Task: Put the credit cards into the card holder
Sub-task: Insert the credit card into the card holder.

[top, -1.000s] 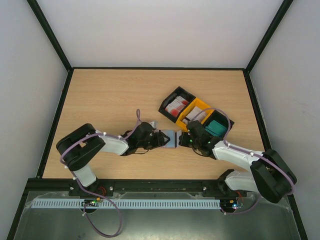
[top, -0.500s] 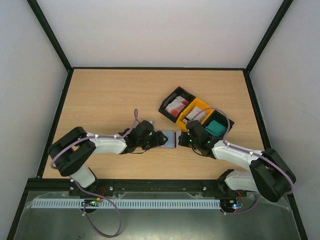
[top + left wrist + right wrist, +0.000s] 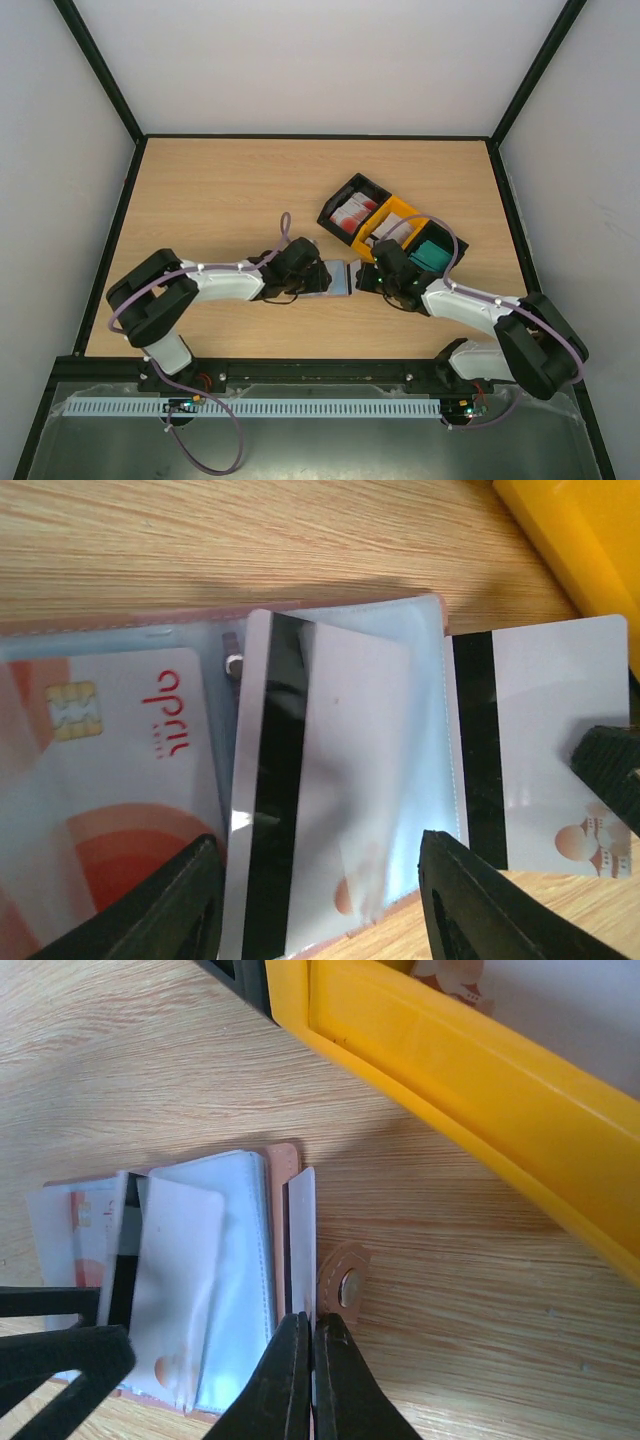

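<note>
1. Over the last second my left arm has stretched in toward the open card holder (image 3: 340, 277), which lies mid-way across the table (image 3: 220, 190) beside the yellow tray (image 3: 450, 1070).
2. The left fingers (image 3: 320, 275) stand spread astride a loose striped card (image 3: 320, 780) lying on the holder's sleeves.
3. The right fingers (image 3: 310, 1370), pressed together, pinch a second striped card (image 3: 540, 770) at the holder's right rim. I judge that it is not in a pocket yet.
4. I can't tell whether the left fingers touch their card, because its lower edge is cut off.

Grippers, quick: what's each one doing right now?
Left gripper: jaws apart astride the tilted card; grip cannot be told.
Right gripper: closed on the outer card.
</note>
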You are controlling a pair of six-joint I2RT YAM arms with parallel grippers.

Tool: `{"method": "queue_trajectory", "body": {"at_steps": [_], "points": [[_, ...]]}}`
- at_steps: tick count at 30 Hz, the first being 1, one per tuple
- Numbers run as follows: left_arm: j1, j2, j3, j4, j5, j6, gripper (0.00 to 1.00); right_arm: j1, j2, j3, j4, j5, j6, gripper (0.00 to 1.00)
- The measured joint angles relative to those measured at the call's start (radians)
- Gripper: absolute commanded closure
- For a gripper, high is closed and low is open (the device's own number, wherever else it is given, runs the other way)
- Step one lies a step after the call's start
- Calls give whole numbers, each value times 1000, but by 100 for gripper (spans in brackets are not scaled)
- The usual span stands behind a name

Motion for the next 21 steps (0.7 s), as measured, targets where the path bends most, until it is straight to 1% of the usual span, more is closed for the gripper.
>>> {"method": "queue_trajectory", "body": {"at_steps": [5,9,15,21], "points": [[-16,51,44,-27,-9,44,51,-1,8,3,9,-4,0,98],[-20,53,48,-34,-10,63,56,-1,8,3,12,-5,0,98],[-24,52,45,-52,-39,54,75,-1,8,3,12,-5,0,98],[-23,38,16,-45,-52,24,90,-1,8,3,12,-5,0,98]]}}
